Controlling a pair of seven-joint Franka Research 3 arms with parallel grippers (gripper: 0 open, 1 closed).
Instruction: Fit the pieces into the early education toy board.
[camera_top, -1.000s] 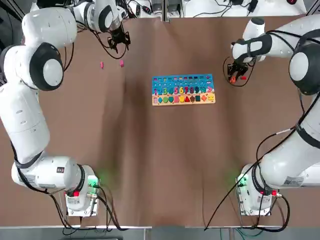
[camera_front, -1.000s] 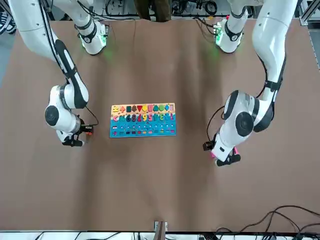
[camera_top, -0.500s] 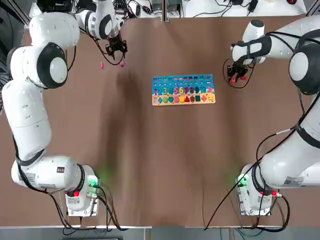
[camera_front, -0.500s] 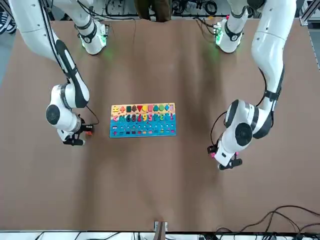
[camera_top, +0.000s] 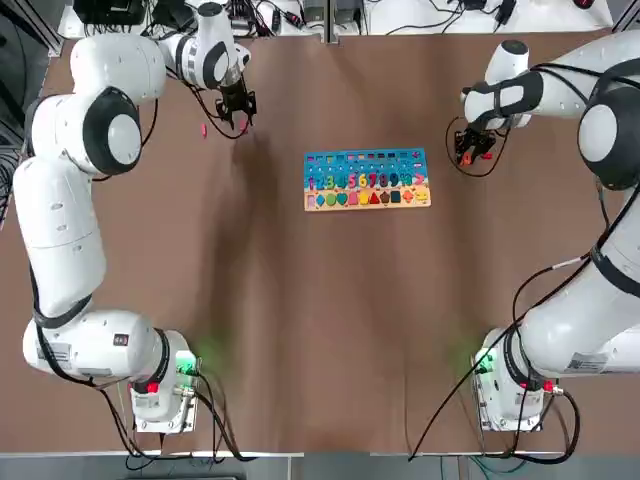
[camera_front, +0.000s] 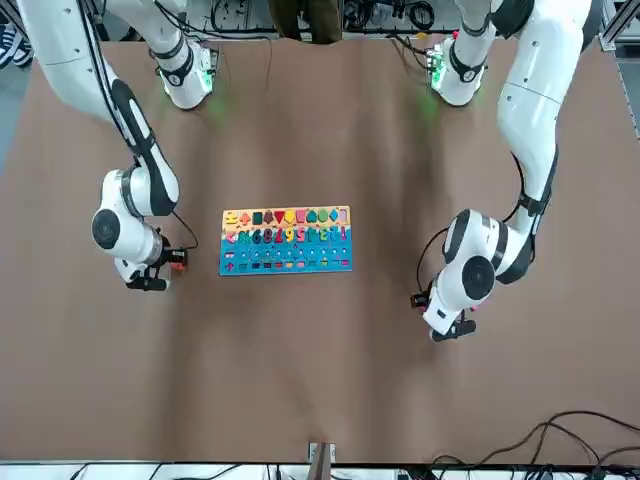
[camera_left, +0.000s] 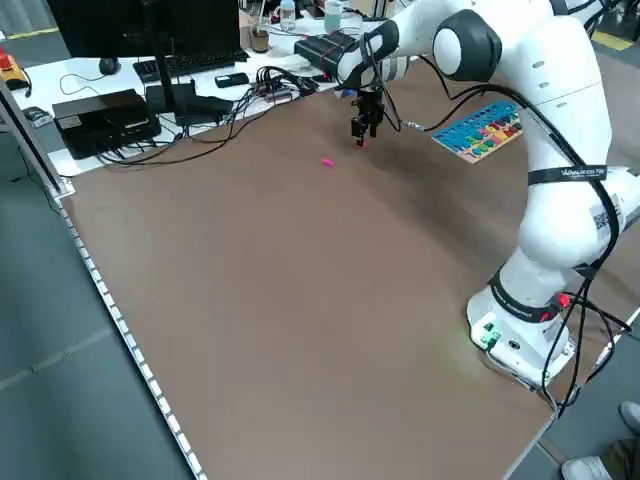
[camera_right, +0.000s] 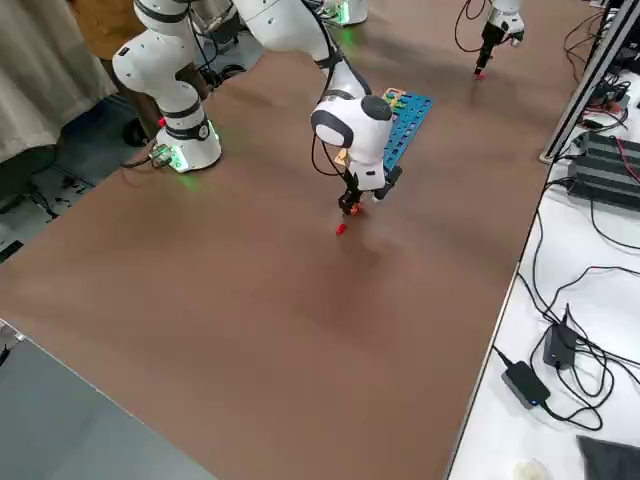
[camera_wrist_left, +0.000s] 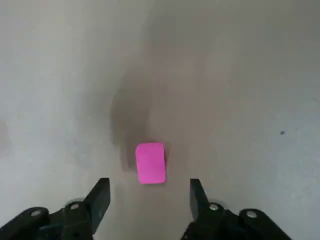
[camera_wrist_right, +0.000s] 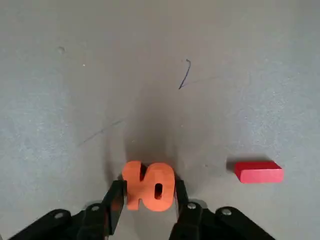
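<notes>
Fingers of the left gripper (camera_wrist_left: 150, 200) stand wide apart over a pink piece (camera_wrist_left: 150, 163), which lies flat on the brown table (camera_top: 300, 320) well off to the robot's left of the toy board (camera_top: 366, 179); nothing is held there yet. To take it cleanly, the jaws should probably straddle the piece's two long sides, settle to the tabletop, then close square so the thin tile does not skid or tip.

The right gripper (camera_wrist_right: 146, 200), just beyond the board's right end, has its fingers narrowed onto an orange piece (camera_wrist_right: 148, 185) shaped like the number ten, with a red piece (camera_wrist_right: 258, 171) lying beside it.

The board is a flat rectangle, blue-topped with a pale wood edge, carrying rows of coloured numbers and shapes. A second pink piece (camera_top: 203, 129) lies farther left. The pink tile is a smooth, matte, round-cornered rectangle.
</notes>
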